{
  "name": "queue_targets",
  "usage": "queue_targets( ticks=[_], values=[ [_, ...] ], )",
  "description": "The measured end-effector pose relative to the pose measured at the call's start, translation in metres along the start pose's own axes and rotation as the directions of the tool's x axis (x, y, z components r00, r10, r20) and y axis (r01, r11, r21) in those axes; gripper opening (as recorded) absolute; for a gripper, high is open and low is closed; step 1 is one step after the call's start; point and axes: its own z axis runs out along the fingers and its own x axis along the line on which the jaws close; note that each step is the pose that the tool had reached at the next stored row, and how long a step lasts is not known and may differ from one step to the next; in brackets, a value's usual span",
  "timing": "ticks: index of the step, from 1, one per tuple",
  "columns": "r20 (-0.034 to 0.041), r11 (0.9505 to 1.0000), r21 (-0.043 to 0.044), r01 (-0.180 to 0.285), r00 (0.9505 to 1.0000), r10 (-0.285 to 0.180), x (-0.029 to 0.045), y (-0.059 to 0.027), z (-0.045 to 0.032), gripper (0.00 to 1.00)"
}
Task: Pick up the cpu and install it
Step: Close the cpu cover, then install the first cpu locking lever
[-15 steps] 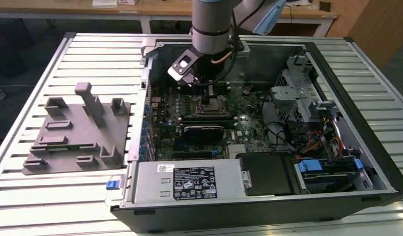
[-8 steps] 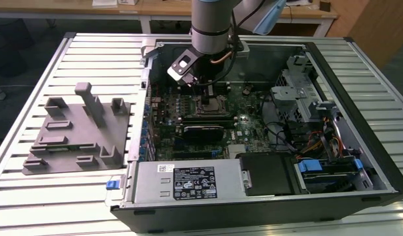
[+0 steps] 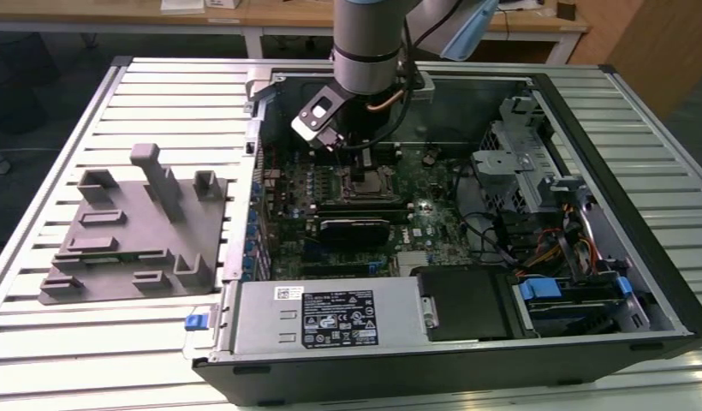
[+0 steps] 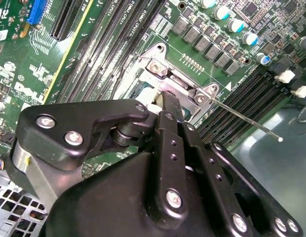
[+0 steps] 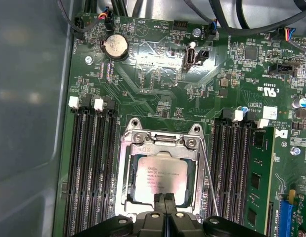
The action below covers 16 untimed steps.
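Now, closest to us in the first wrist view, the gripper [image 5: 165,203] has its fingertips [image 5: 160,205] pressed together with no gap, resting at one edge of the cpu [image 5: 160,173], which lies flat inside the socket [image 5: 127,170] on the motherboard [image 5: 157,79]. We judge the placing done, while the thin lever [image 5: 208,182] beside the socket looks unlatched, so clamping seems left.

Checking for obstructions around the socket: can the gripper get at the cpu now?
Probably yes: the gripper hangs right over the cpu, whose top lies bare in the socket, the lever standing aside.
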Motion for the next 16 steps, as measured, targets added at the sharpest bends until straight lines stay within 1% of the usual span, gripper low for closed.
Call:
queue_targets(
  ticks=[6,16],
  values=[
    [-0.0002,1.0,-0.0001,0.0,1.0,0.0,-0.0001,0.0001,-0.0056,0.11],
    [-0.0002,1.0,-0.0001,0.0,1.0,0.0,-0.0002,0.0002,-0.0109,0.11]
  ],
)
